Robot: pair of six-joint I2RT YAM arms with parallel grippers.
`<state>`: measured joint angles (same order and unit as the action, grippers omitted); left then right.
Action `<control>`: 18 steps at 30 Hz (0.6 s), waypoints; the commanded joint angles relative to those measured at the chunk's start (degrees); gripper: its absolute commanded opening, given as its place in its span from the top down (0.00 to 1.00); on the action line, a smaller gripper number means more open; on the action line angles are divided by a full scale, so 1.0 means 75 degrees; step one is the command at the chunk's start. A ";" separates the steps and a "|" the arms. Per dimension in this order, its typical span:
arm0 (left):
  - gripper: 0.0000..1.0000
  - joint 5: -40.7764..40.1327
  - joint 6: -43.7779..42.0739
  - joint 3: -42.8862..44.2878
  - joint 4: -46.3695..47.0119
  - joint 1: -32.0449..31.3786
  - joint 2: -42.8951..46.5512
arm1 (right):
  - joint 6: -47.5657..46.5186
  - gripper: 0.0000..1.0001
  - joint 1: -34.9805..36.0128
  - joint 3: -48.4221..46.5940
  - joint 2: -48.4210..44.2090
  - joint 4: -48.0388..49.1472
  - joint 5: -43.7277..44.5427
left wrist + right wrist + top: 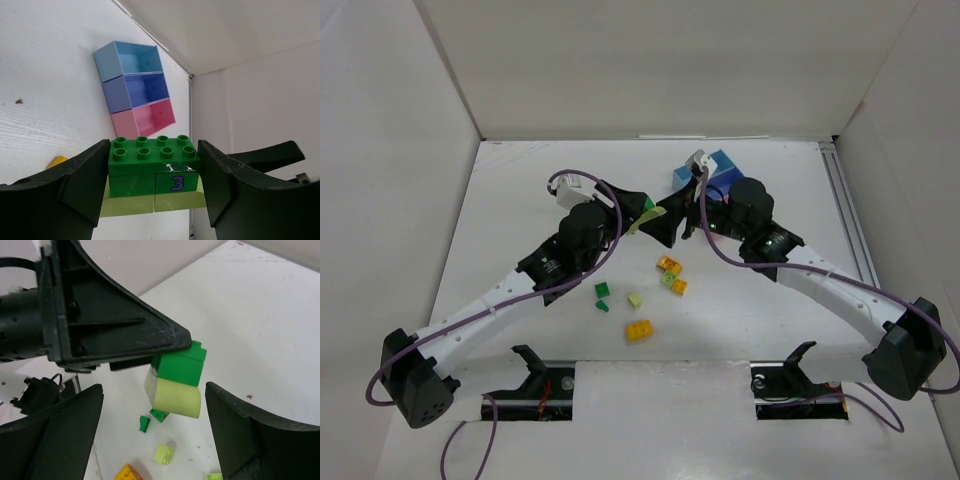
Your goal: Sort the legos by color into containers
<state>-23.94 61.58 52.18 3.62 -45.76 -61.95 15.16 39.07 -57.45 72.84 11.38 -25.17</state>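
My left gripper (642,214) is shut on a stack of legos held above the table: dark green bricks (150,167), one marked 3, on pale lime bricks (150,202). My right gripper (670,226) is open and faces that stack (177,375), its fingers (60,435) either side of it and apart from it. The containers stand in a row beyond: light blue tray (134,59), darker blue tray (142,89), pink tray (152,116). In the top view only parts of the three trays show around the right arm.
Loose legos lie on the table in front of the grippers: two small green ones (603,291), a lime one (634,299), an orange-yellow one (638,330) and an orange and lime cluster (672,278). White walls enclose the table.
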 commanded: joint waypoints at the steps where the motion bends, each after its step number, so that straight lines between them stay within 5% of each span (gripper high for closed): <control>1: 0.51 0.0029 -0.0090 -0.0009 0.0385 -0.0040 0.0245 | -0.0169 0.13 -0.0006 -0.0414 0.0050 0.0475 -0.0311; 18: 0.52 0.0029 0.0063 -0.0313 0.0725 -0.0110 0.0467 | -0.0029 0.22 -0.0006 -0.0554 0.0366 0.0475 -0.0383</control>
<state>-23.16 61.71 50.63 5.30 -46.39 -60.88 14.79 39.05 -58.46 75.72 12.05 -27.05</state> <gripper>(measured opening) 0.624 0.789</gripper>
